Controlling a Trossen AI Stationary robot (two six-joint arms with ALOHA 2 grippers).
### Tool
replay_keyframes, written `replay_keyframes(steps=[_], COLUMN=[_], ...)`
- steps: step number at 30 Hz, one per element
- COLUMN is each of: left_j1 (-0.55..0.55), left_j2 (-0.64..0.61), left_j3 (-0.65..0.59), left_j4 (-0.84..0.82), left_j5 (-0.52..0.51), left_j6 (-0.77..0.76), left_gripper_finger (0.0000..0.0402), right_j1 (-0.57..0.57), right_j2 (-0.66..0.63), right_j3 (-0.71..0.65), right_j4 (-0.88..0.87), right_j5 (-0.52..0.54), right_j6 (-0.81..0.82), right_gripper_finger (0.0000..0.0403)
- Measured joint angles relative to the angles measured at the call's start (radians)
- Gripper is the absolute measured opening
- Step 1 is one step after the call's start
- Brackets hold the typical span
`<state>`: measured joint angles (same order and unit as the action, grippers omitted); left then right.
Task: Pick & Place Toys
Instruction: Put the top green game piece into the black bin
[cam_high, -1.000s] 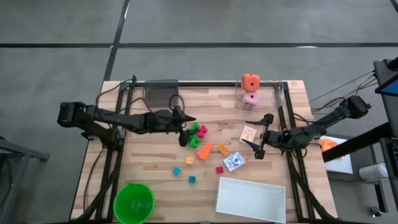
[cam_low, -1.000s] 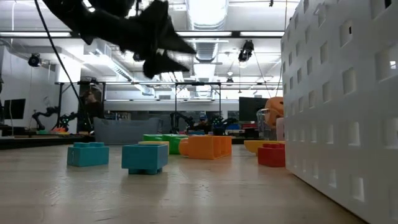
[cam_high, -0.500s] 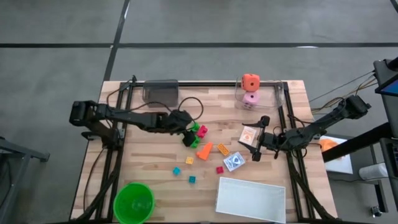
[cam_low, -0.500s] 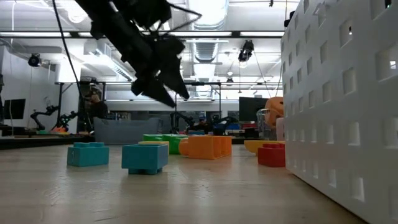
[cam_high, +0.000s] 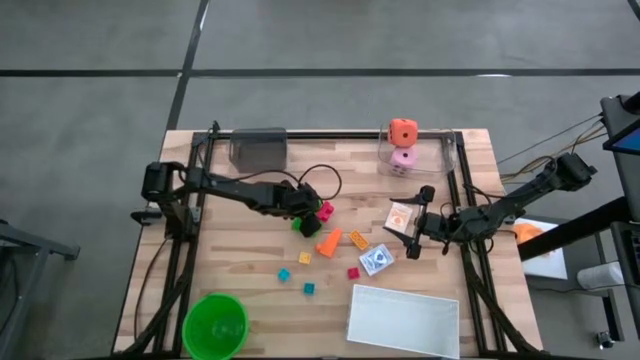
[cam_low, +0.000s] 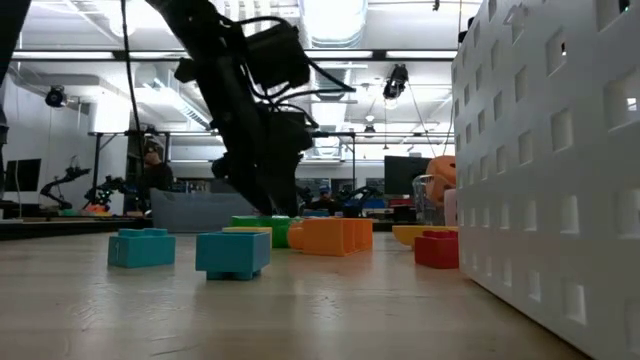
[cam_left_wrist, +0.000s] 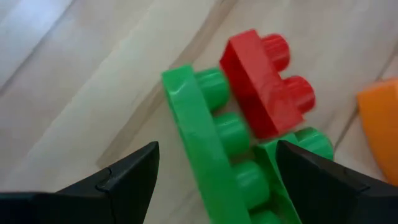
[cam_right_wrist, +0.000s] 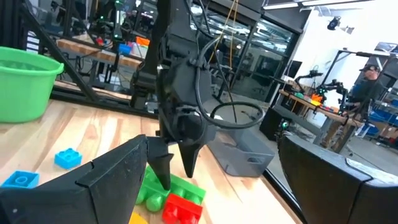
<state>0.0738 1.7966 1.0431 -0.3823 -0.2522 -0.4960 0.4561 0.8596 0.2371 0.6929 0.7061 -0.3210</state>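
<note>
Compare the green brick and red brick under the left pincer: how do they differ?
The green brick is longer, with a row of more studs; the red brick is short, showing two studs. The green brick lies between the open left pincer's fingers; the red brick sits just beyond them. Both are studded blocks, touching side by side.

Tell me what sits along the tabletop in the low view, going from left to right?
Teal brick → second teal brick → green brick under the left end effector → orange brick → red brick → white tray.
</note>
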Motion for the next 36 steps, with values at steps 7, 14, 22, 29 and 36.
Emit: replay_keyframes(steps=[7,14,22,29,36], left_j1=[0.005,0.006,0.010,0.030,0.046], left_j2=[0.004,0.002,0.003,0.003,0.003], left_j3=[0.001,0.007,0.031,0.031,0.031], left_j4=[-0.017,-0.035,-0.045,-0.040,-0.038], left_j5=[-0.018,-0.022,-0.052,-0.079,-0.081], left_j6=[-0.014,-0.014,-0.007,-0.007,-0.007], left_gripper_finger=[0.0322,0.0322,0.0322,0.0322,0.0322], right_j1=[0.000,0.001,0.001,0.001,0.001], right_j2=[0.004,0.005,0.005,0.005,0.005], right_j3=[0.000,0.000,0.000,-0.001,-0.002], right_j4=[-0.003,-0.009,-0.013,-0.014,-0.014], right_j5=[0.000,0.000,0.000,0.000,0.000], right_j6=[0.000,0.003,0.003,0.003,0.003], right_gripper_finger=[0.0351,0.0351,0.0351,0.0351,0.0351])
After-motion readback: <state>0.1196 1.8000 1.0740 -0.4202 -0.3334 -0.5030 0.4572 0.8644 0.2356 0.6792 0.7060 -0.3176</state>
